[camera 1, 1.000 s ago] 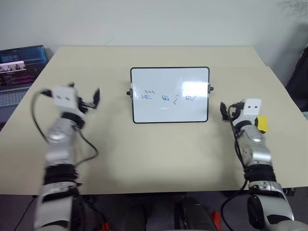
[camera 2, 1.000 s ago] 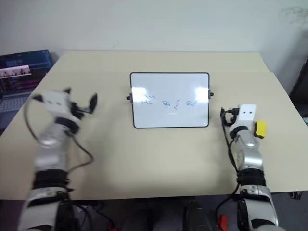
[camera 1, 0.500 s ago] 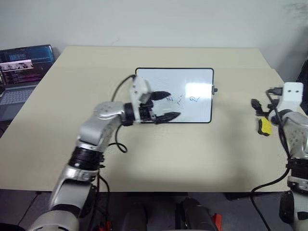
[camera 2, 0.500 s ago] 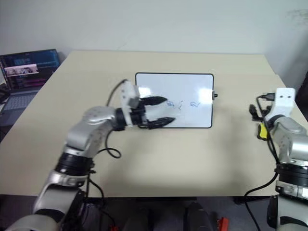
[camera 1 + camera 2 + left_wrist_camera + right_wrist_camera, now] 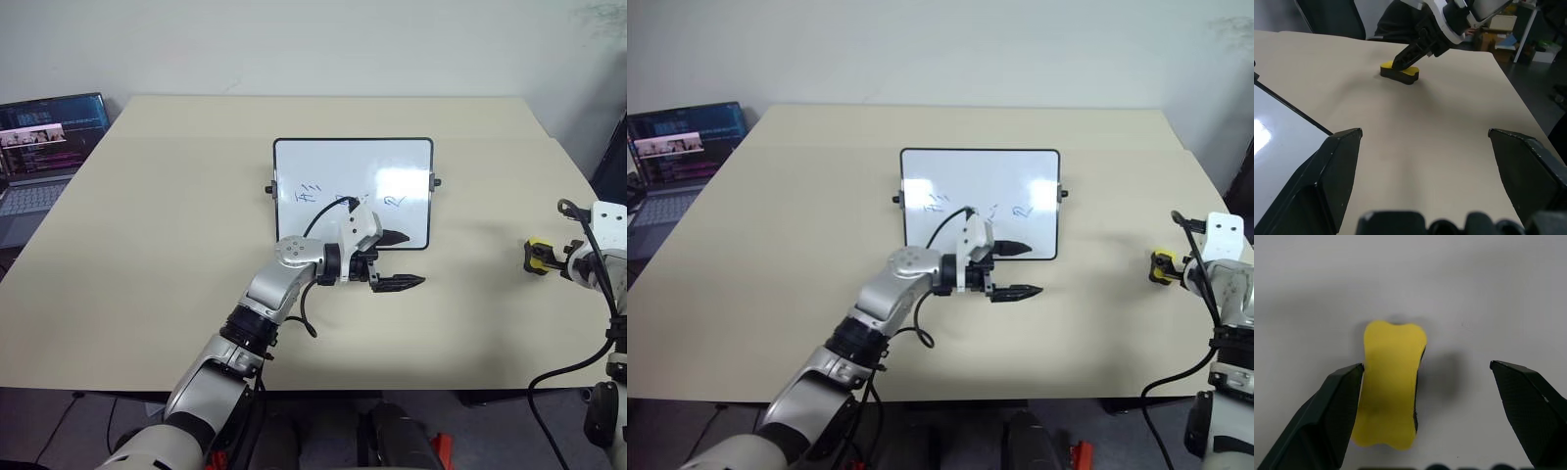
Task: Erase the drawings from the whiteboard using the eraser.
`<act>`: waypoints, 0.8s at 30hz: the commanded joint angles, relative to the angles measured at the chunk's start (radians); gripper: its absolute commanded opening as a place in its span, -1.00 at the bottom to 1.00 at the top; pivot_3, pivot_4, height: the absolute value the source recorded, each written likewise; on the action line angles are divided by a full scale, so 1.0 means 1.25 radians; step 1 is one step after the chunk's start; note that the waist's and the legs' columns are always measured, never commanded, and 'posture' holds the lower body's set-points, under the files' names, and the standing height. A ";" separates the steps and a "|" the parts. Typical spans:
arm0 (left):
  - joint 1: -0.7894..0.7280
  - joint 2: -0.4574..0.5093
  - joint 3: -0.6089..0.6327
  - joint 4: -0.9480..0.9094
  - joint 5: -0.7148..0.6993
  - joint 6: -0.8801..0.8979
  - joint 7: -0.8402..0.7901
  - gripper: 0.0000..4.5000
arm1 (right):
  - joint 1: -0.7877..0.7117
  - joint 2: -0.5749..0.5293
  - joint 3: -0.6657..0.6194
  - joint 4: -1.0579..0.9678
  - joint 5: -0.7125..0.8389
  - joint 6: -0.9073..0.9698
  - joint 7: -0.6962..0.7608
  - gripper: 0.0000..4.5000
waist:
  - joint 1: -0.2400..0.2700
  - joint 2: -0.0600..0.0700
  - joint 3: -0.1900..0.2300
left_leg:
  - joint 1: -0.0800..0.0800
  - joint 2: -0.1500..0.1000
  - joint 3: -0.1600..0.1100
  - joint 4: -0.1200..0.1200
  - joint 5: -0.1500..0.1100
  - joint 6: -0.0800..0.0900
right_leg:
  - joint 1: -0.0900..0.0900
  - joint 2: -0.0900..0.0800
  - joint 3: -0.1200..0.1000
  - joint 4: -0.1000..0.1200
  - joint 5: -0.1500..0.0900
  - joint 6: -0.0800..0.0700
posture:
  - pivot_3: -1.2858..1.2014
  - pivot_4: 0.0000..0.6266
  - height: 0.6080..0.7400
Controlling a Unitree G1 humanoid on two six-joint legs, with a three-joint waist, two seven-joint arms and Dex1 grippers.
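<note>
The whiteboard stands tilted in the middle of the table, with blue drawings in a short row across it. My left gripper is open and points right, just off the board's near right corner; nothing is between its fingers. The yellow eraser with its dark underside lies on the table near the right edge. My right gripper hovers open over it, tilted down. The eraser sits close to one finger and is not gripped. In the left wrist view, the eraser shows under a right finger.
An open laptop with a lit screen stands off the table's far left side. The table's right edge runs close behind the eraser. A dark chair and office clutter stand beyond that edge.
My left arm swung right, from the table's left side across the board to its near right corner. My right gripper moved right and tipped down over the eraser. The camera shifted slightly.
</note>
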 commanded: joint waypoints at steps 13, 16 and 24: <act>0.018 0.011 0.022 -0.063 0.013 0.016 0.002 1.00 | -0.071 -0.002 0.024 0.101 -0.033 -0.077 0.007 0.80 | -0.002 0.000 0.000 | 0.000 0.000 0.000 0.000 0.000 0.000 | 0.000 0.000 0.000 0.000 0.000 0.000 | 0.03 -0.52 1.00; 0.022 0.015 0.026 -0.066 0.014 0.018 0.003 1.00 | -0.077 0.005 0.032 0.118 -0.034 -0.079 0.009 0.39 | -0.002 0.000 0.000 | 0.000 0.000 0.000 0.000 0.000 0.000 | 0.000 0.000 0.000 0.000 0.000 0.000 | 0.03 -0.52 1.00; 0.028 0.022 0.032 -0.071 0.020 0.020 0.004 1.00 | -0.081 0.011 0.031 0.114 -0.033 -0.072 0.003 -0.49 | -0.003 0.000 0.000 | 0.000 0.000 0.000 0.000 0.000 0.000 | 0.000 0.000 0.000 0.000 0.000 0.000 | 0.03 -0.52 1.00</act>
